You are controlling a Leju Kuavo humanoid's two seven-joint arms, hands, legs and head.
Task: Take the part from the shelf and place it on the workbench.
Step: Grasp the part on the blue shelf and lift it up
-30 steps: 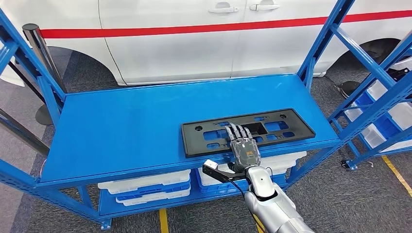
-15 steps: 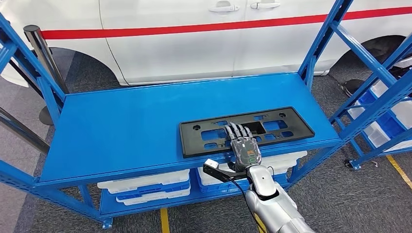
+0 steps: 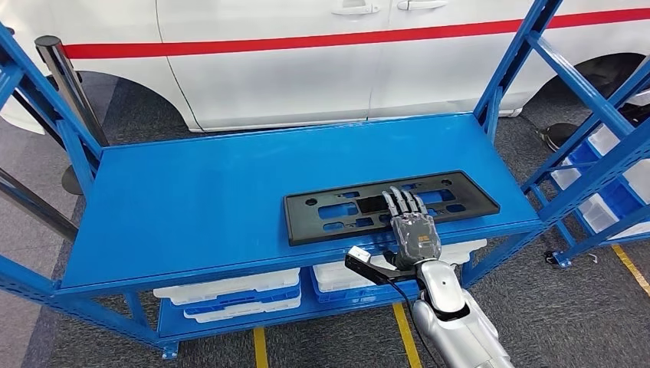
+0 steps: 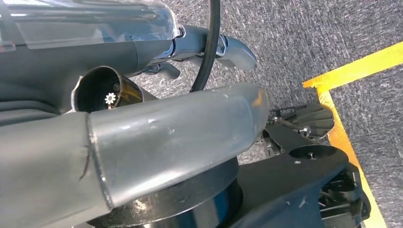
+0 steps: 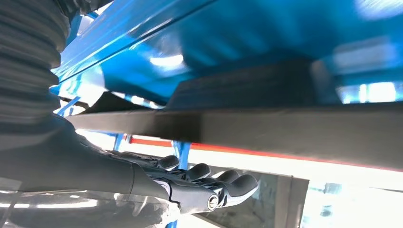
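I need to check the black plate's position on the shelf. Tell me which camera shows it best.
The head view: the whole black plate lies flat near the blue shelf's front edge, the right hand over it. The right wrist view gives a blurred edge-on strip of it; the left wrist view looks at the floor.

Right hand (image 3: 415, 231) flat, fingers (image 3: 405, 202) outstretched forward.

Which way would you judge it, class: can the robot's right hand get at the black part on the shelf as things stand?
Probably yes: the right hand already lies over the near edge of the black part, which sits flat on the blue shelf with nothing between them.
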